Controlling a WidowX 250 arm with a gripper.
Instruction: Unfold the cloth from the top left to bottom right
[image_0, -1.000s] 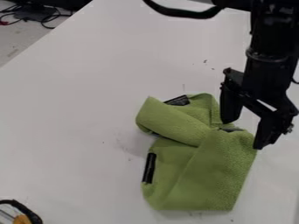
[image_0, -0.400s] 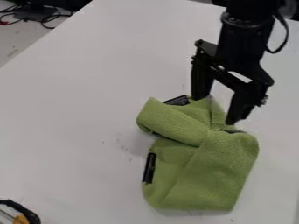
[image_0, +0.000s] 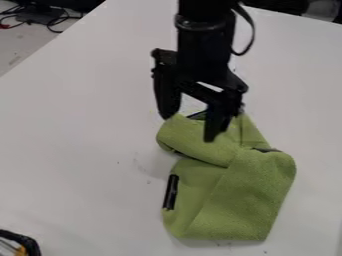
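We see the gripper's (image_0: 189, 128) jaws spread apart, released, one tip by the upper-left corner of the green cloth (image_0: 247, 200), the other over its rolled top flap; whether either touches, we can't tell. The cloth lies folded right of the view's middle, a black strip (image_0: 171, 192) along its left edge. Leftward, we have a broad stretch of table (image_0: 73, 135) before its slanting edge; on the right, the margin is narrower. Cables (image_0: 50, 20) lie beyond the upper-left edge.
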